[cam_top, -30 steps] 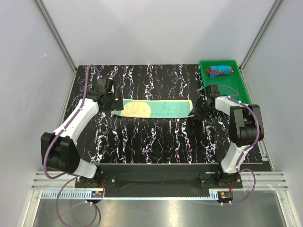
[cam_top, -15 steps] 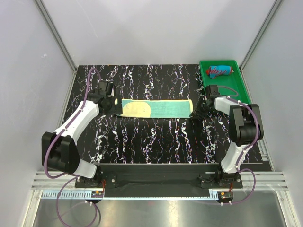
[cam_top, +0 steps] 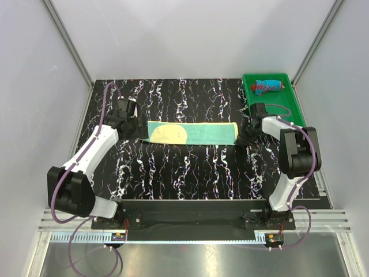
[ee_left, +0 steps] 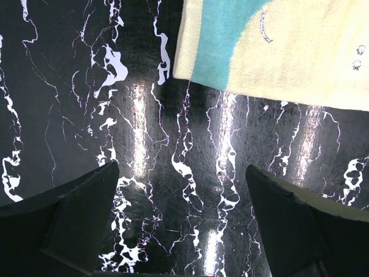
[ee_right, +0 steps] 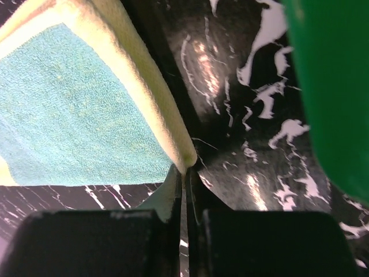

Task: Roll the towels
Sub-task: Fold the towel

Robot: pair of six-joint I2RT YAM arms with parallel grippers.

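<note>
The pale yellow and teal towel lies flat and lengthwise across the middle of the table. My right gripper is shut on its right-hand near corner; in the right wrist view the yellow hem runs into the shut jaws of the gripper. My left gripper stands open just off the towel's left end. The left wrist view shows its gripper over bare table, with the towel ahead of it. The red and blue towel lies rolled in the tray.
The green tray stands at the back right corner, close behind my right gripper; its wall fills the right side of the right wrist view. Grey walls enclose the black marbled table on three sides.
My right gripper has shut on the towel's right corner. The towel has slid a little to the right. My left gripper has drawn back off the towel's left end, still open.
</note>
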